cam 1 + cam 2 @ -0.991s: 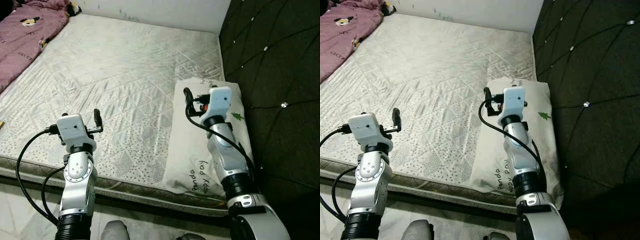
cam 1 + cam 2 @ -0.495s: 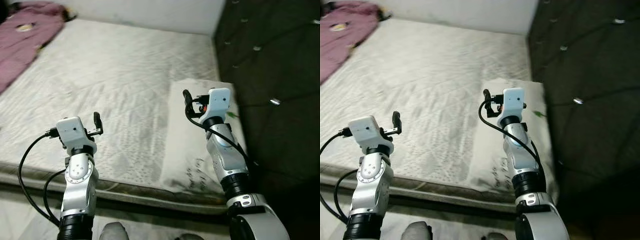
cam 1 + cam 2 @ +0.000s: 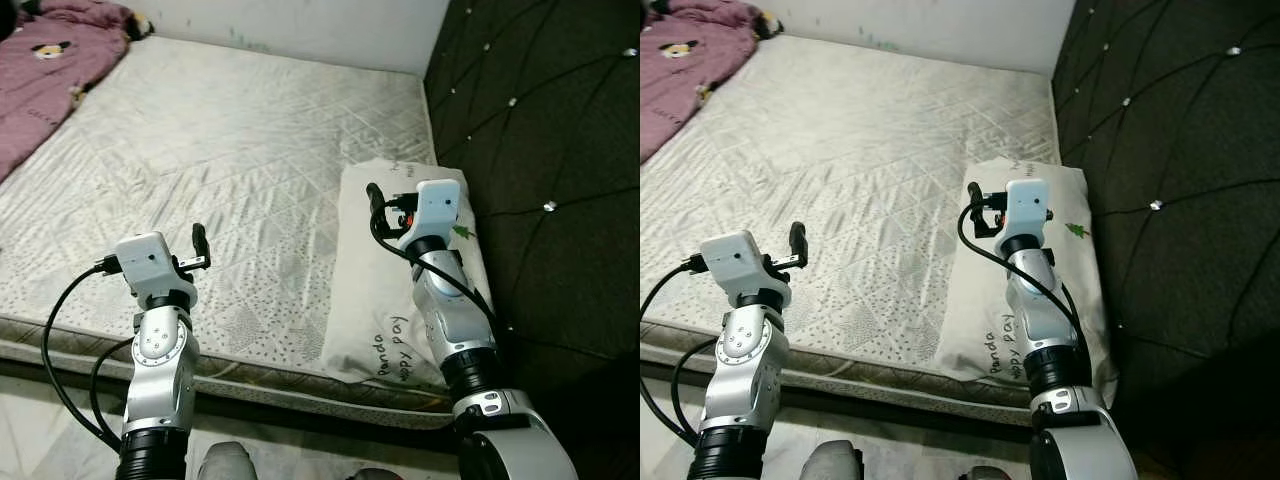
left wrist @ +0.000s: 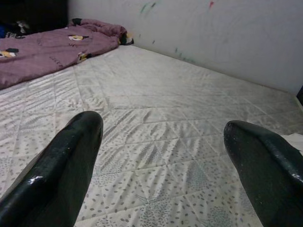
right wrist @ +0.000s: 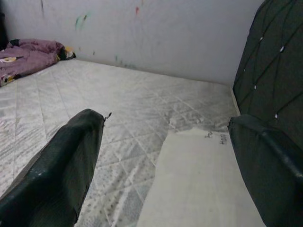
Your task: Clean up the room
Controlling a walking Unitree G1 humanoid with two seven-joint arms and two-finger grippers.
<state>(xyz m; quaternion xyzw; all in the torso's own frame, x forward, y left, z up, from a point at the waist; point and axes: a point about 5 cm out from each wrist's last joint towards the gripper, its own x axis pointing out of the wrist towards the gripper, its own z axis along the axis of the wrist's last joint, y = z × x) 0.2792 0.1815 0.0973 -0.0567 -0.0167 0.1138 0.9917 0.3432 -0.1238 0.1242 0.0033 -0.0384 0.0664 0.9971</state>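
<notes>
Left eye view, far left first: a purple blanket (image 3: 45, 75) is bunched up on the far left corner of the bed, printed with a cartoon figure and some lettering too small to be read. It's also seen from the left wrist view, lying against the white wall (image 4: 227, 33), which is smudged with a few small coloured marks.

Next over, the bare quilted mattress (image 3: 250, 150) is spread across most of the scene, pale with a diamond stitch pattern. The left gripper (image 3: 198, 244) is held over the near edge of it, with its jaws spread wide and nothing held between them; the black fingers (image 4: 61, 165) are seen well apart in the wrist view.

Further right, a white pillow (image 3: 375, 300) is laid along the right side of the mattress, just beside the headboard. "Panda" and "happy pay" can be read near its front end, plus a small green tree print (image 3: 1076, 230) and some writing at the far end that can't be made out. The right gripper (image 3: 378, 196) is held above the pillow, jaws likewise wide open and empty, and part of the pillow is covered by that arm.

At the far right, a dark tufted headboard (image 3: 540, 150) is studded with shiny buttons.
</notes>
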